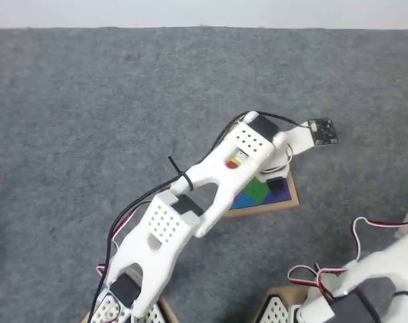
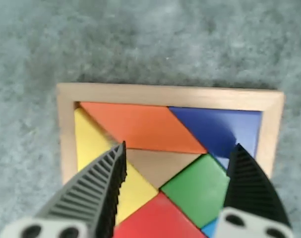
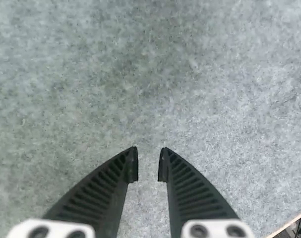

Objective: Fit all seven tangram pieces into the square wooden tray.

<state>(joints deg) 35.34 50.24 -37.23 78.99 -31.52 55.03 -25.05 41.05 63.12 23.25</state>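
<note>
Carpet in grey covers the whole surface (image 1: 89, 101) under both of my arms. My left arm (image 1: 210, 175) stretches out from the near edge toward the middle, and its far end hangs over the square wooden tray (image 1: 294, 198). My right arm (image 1: 385, 269) sits folded low at the near corner, well apart from the tray.

My left end effector (image 2: 180, 148) hovers above the tray with its fingers spread wide and nothing between them. My right end effector (image 3: 148, 149) points down at bare carpet. Its fingertips are drawn almost together, with only a narrow slit between them, and it holds nothing.

The tray lies flat on the carpet, its pale rim (image 2: 165, 94) framing the coloured tangram pieces. An orange piece (image 2: 140, 126) lies along one side of the rim and touches a blue triangle (image 2: 219, 129) in the corner beside it. A yellow piece (image 2: 88, 144) runs along the adjoining side and is partly hidden by one of my fingers. A red piece (image 2: 157, 218) and a green square (image 2: 197, 188) sit edge to edge. A thin sliver of light blue (image 2: 210, 229) shows just beside the green. In the middle is a tan triangle (image 2: 162, 163); I cannot tell whether it is a wood-coloured piece or bare tray floor.
</note>
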